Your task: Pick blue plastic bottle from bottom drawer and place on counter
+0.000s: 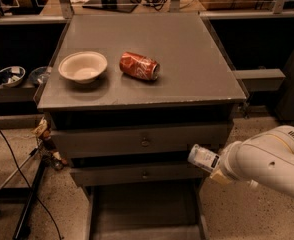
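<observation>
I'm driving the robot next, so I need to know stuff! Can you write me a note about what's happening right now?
Gripper: jaws shut on the blue plastic bottle, held in the air by the drawer fronts, below counter height.
Bottom drawer: pulled open.
Counter: carries a white bowl and a crushed red can; no bottle yet.
Done: bottle is out of the drawer.
Left: lift it and set it on the counter, probably right of the can.

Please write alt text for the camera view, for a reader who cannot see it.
The robot's gripper holds the blue plastic bottle in the air in front of a grey drawer cabinet, above the right edge of the open bottom drawer. On the counter lie a white bowl and a crushed red can.
</observation>
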Tool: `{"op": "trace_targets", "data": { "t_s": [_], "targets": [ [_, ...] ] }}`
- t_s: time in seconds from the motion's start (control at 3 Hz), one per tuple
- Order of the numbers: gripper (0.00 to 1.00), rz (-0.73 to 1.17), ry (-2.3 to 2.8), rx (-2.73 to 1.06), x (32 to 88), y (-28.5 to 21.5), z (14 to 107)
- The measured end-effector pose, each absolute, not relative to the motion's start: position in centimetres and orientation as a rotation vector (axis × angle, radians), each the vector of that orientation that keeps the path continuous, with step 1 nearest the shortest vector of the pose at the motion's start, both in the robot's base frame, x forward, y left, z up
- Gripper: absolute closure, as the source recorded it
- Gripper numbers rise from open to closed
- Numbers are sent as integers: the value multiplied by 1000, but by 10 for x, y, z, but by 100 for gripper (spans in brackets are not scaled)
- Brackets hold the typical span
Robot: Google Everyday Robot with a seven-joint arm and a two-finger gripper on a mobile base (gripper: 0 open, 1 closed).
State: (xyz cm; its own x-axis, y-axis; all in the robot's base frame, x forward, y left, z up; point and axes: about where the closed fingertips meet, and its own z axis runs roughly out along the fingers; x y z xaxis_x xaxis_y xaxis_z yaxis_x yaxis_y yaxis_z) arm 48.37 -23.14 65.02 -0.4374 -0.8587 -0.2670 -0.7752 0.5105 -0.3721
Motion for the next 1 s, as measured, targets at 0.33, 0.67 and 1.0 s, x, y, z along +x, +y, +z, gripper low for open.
{"op": "trace_targets", "data": {
  "t_s": [0.33, 0.67, 1.0],
  "targets": [
    [100, -330, 2390, -1275, 485, -242, 653],
    [100, -301, 2413, -1210, 489, -243, 655],
    [100, -254, 2391, -1166, 495, -255, 676]
  ]
}}
